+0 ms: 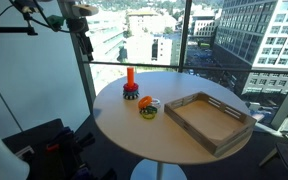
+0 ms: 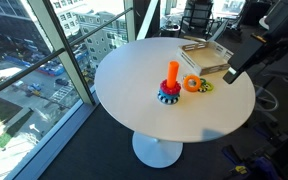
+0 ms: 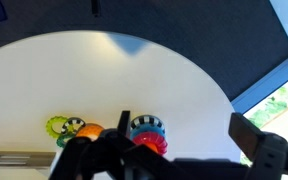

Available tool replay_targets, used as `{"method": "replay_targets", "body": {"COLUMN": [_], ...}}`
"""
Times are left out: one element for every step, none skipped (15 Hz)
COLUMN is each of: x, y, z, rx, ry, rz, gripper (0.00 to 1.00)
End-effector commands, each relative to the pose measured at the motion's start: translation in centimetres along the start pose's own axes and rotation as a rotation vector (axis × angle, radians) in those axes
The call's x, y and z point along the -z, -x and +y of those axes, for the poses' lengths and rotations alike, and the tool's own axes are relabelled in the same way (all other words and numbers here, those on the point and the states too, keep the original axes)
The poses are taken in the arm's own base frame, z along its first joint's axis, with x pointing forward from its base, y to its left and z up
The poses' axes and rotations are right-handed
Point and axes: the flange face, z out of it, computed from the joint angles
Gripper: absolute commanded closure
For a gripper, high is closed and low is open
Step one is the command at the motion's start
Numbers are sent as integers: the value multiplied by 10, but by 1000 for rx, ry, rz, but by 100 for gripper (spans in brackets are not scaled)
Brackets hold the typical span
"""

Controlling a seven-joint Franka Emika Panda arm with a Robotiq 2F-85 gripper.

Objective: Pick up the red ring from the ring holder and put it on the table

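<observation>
Round white table (image 1: pixel 124 135), smooth orange-pegged ring holder (image 1: pixel 130 84)

No text, label, brand, number or sign is readable in any view.

Red ring (image 1: pixel 131 89): small, doughnut-shaped, threaded flat over peg, low at its foot, just above base. Ring holder (image 2: pixel 172 72): short orange peg, upright, on small round dark base. Standing on large round white surface (image 2: pixel 134 100), off centre, pedestal beneath.

Daylight from the windows (image 1: pixel 154 40) brightly lights the table (image 1: pixel 134 135).
</observation>
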Motion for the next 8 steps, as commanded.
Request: {"method": "replay_targets", "body": {"x": [-8,-12,-16,-22,-27,-33,-38,-45], "y": [-29,-34,-40,-45,-50,-55,-59,-64], "z": [-7,-7,-8,-8,-7,-6,-5,-3], "rx": [-42,-48,-52,-59,-66,-71,-76,-79], "ry": [63,80,98,115,133,150,167,179], "rz": [73,90,103,112,121,128,132,133], "gripper": [0,0,0,0,0,0,0,0]}}
